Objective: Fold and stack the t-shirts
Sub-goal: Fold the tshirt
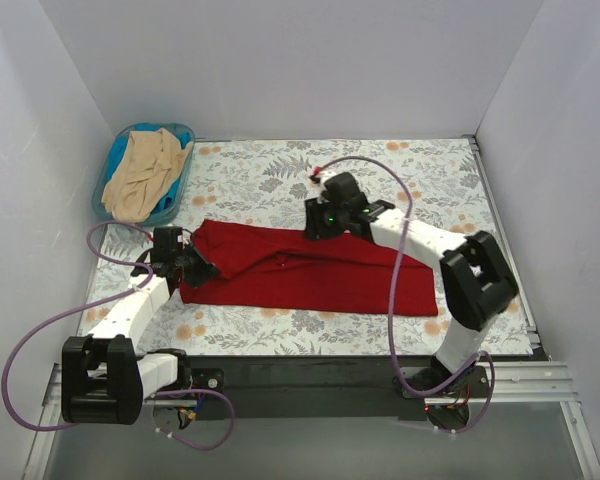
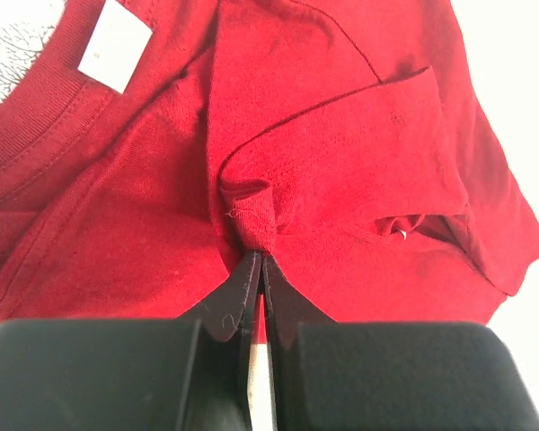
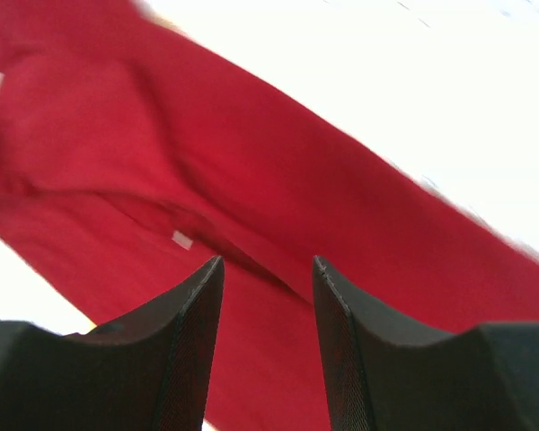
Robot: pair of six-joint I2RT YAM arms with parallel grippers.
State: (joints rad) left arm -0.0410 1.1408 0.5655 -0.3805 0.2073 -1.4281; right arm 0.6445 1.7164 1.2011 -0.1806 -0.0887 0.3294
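Note:
The dark red t-shirt (image 1: 310,275) lies across the middle of the table as a long folded band. Its white neck label (image 2: 114,45) shows in the left wrist view. My left gripper (image 1: 204,268) is at the shirt's left end, shut on a small bunched pinch of red cloth (image 2: 251,215). My right gripper (image 1: 314,230) hovers over the shirt's far edge near the middle. In the right wrist view the right gripper (image 3: 267,262) is open, with nothing between its fingers and red cloth (image 3: 278,189) below. The beige t-shirt (image 1: 145,172) lies crumpled in the basket.
A blue plastic basket (image 1: 108,165) stands at the back left corner, on the floral table cover (image 1: 280,170). White walls close in the table on the left, back and right. Purple cables loop beside each arm.

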